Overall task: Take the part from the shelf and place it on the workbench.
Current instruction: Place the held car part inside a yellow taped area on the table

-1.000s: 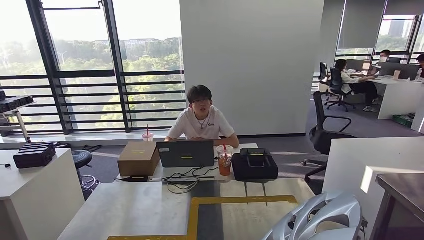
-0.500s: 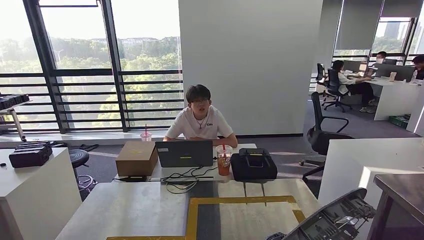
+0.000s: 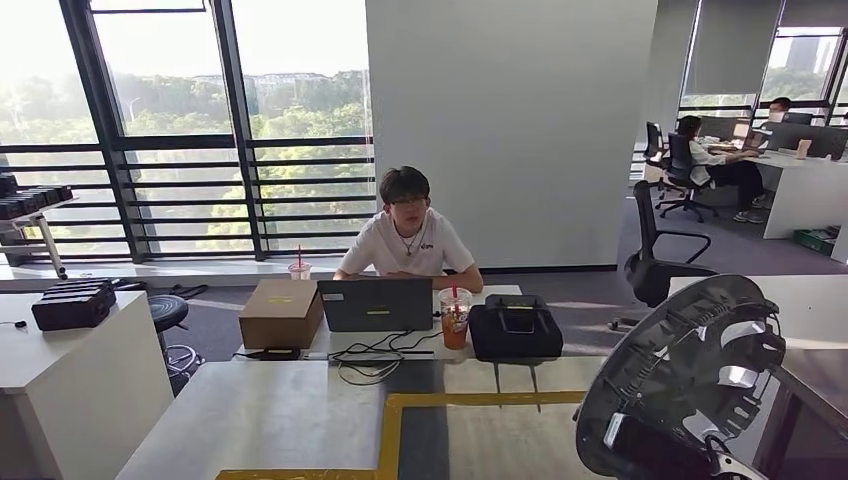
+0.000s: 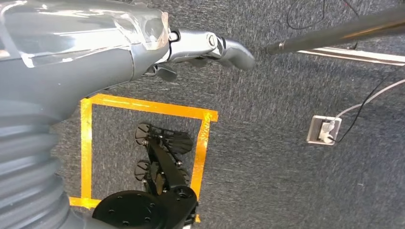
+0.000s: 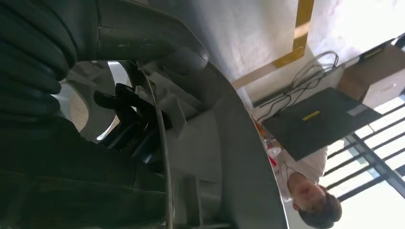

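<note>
A large round part (image 3: 690, 380) hangs at the lower right of the head view, its dark ribbed inner side facing me. It stands over the right end of the light workbench (image 3: 280, 420), which carries a yellow tape outline (image 3: 480, 400). In the right wrist view my right hand (image 5: 126, 121) grips the part (image 5: 224, 143) with dark fingers hooked through one of its openings. My left hand (image 4: 200, 45) hangs over the dark carpet with nothing in it, thumb stretched out.
Beyond the workbench a person (image 3: 407, 235) sits at a table with a laptop (image 3: 373, 305), a cardboard box (image 3: 280, 313), a drink cup (image 3: 454, 318) and a black bag (image 3: 513, 330). A white counter (image 3: 60, 370) stands left, a dark surface (image 3: 815, 365) right.
The part has risen from the bottom edge and turned over: its silver outer face showed before, its dark ribbed back faces me now, higher at the right.
</note>
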Robot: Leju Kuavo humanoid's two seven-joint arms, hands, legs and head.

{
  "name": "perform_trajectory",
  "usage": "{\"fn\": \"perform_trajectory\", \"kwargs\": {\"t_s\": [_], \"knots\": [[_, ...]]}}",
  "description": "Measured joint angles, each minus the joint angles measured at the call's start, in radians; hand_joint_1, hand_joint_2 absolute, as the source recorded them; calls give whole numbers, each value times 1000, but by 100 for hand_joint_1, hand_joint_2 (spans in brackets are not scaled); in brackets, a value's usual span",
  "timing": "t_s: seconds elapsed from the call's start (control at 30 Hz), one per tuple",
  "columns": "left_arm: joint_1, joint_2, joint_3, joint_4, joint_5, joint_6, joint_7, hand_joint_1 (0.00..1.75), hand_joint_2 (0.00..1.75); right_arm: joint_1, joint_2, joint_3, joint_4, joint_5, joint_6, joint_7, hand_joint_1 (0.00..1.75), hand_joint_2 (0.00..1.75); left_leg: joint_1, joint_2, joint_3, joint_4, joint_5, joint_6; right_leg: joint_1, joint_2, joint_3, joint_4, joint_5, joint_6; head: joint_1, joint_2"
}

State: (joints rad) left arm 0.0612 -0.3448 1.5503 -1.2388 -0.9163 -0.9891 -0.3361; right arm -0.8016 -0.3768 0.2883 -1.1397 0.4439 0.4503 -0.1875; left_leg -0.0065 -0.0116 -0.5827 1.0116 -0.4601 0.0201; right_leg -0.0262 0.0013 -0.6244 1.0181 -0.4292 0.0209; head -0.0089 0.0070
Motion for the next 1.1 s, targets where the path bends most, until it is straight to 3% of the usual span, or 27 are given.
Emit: {"fn": "perform_trajectory", "kwargs": {"t_s": [0.07, 0.1, 0.17, 0.23, 0.27, 0.3, 0.33, 0.4, 0.5, 0.57, 0.63, 0.7, 0.73, 0.77, 0.8, 0.83, 0.87, 0.9, 0.93, 1.03, 1.1], "knots": [[-2, 1, 0, 0, -19, -5, -15, 0, 175, -67, -10, 46, 83, 14, 55, -27, 175, 175, 2, 3, -13, 28, -21, -8, -6, 1, 0, 0, 0, -9, -3, 0], [-2, 1, 0, 0, -26, -6, -21, 0, 175, -100, -14, 71, 125, 20, 76, -42, 175, 175, 4, 4, -33, 70, -45, -14, -9, 2, 1, -1, 0, -13, -4, 0], [-3, 1, 0, 0, -44, -12, -34, 0, 175, -161, -20, 116, 201, 28, 120, -72, 175, 175, 9, 6, -100, 206, -106, -24, -6, 2, 1, -1, -1, -18, -7, 0], [-5, 1, 0, 1, -71, -21, -52, 0, 175, -224, -24, 169, 279, 30, 191, -104, 175, 175, 11, 7, -152, 299, -126, -25, -1, 2, 2, 0, -2, -19, -8, 0], [-7, 1, 0, 1, -88, -23, -62, 0, 175, -252, -28, 198, 316, 27, 227, -124, 175, 175, 11, 7, -153, 290, -108, -22, 1, 3, 4, 0, -2, -20, -9, 0], [-9, 1, 0, 1, -104, -25, -73, 0, 175, -276, -31, 227, 350, 23, 258, -145, 175, 175, 10, 7, -133, 240, -73, -16, 5, 3, 7, 0, -3, -21, -10, 0], [-10, 1, 0, 1, -120, -25, -83, 0, 175, -298, -34, 253, 379, 19, 281, -165, 175, 175, 7, 6, -101, 165, -33, -5, 7, 4, 9, -1, -4, -21, -10, 0], [-14, 2, 0, 2, -150, -22, -103, 0, 175, -335, -38, 306, 433, 11, 313, -206, 175, 175, 0, 8, -44, 43, 14, 15, 14, 5, 11, -2, -5, -22, -10, 0], [-21, 2, 0, 6, -178, -16, -125, 0, 175, -359, -41, 384, 491, 8, 336, -249, 175, 175, -8, 11, -25, 7, 16, 24, 15, 5, 13, -9, -2, -14, -10, 0], [-28, 1, 0, 11, -189, -12, -133, 0, 175, -362, -41, 430, 515, 9, 355, -268, 175, 175, -2, 13, -9, -15, 28, 28, 17, 3, 8, 0, -9, -8, -8, 0], [-38, 0, -1, 22, -203, 0, -141, 0, 175, -375, -36, 479, 542, 11, 388, -282, 175, 175, 3, 14, 2, -35, 41, 32, 18, 1, -31, 79, -46, -11, -5, 0], [-45, 2, -1, 41, -214, 15, -148, 0, 175, -391, -21, 541, 571, 10, 422, -285, 175, 175, 2, 14, 3, -37, 43, 34, 18, 1, -97, 212, -96, -13, -3, 0], [-48, 2, -1, 51, -217, 20, -150, 0, 175, -395, -11, 573, 584, 9, 435, -282, 175, 175, 2, 14, 3, -37, 42, 33, 16, 1, -121, 258, -107, -9, -3, 0], [-51, 2, -1, 60, -219, 23, -153, 0, 175, -398, -1, 602, 595, 9, 445, -278, 175, 175, 3, 14, 4, -35, 41, 32, 14, 1, -127, 266, -102, -1, -2, 0], [-54, 3, -1, 68, -221, 24, -154, 0, 175, -402, 7, 629, 604, 8, 454, -275, 175, 175, 5, 13, 4, -32, 39, 29, 10, 0, -111, 231, -82, 9, -1, 0], [-56, 3, -1, 74, -222, 23, -155, 0, 175, -407, 14, 651, 612, 7, 462, -273, 175, 175, 7, 11, 4, -27, 35, 24, 5, -1, -79, 162, -52, 20, 0, 0], [-58, 4, -1, 77, -224, 21, -156, 0, 175, -415, 21, 670, 620, 6, 471, -270, 175, 175, 7, 10, 1, -19, 30, 18, 2, -3, -44, 93, -27, 27, 1, 0], [-58, 6, -1, 80, -225, 19, -157, 0, 175, -424, 29, 689, 627, 5, 482, -268, 175, 175, 6, 9, -2, -10, 24, 11, 0, -3, -17, 38, -9, 26, 1, 0], [-58, 8, 0, 82, -226, 19, -159, 0, 175, -432, 37, 708, 635, 4, 492, -263, 175, 175, 4, 9, -5, -3, 19, 5, 0, -2, -1, 8, -1, 21, 1, 0], [-59, 17, 0, 98, -233, 27, -167, 0, 175, -443, 61, 773, 658, 2, 508, -249, 175, 175, 3, 11, -11, 4, 13, -5, 1, 4, 2, 2, 1, -2, -2, 0], [-60, 22, 0, 113, -237, 36, -172, 0, 175, -444, 75, 807, 669, 2, 504, -242, 175, 175, 7, 11, -28, 39, -13, -15, -5, 5, 3, 1, 2, -13, -5, 0]]}}
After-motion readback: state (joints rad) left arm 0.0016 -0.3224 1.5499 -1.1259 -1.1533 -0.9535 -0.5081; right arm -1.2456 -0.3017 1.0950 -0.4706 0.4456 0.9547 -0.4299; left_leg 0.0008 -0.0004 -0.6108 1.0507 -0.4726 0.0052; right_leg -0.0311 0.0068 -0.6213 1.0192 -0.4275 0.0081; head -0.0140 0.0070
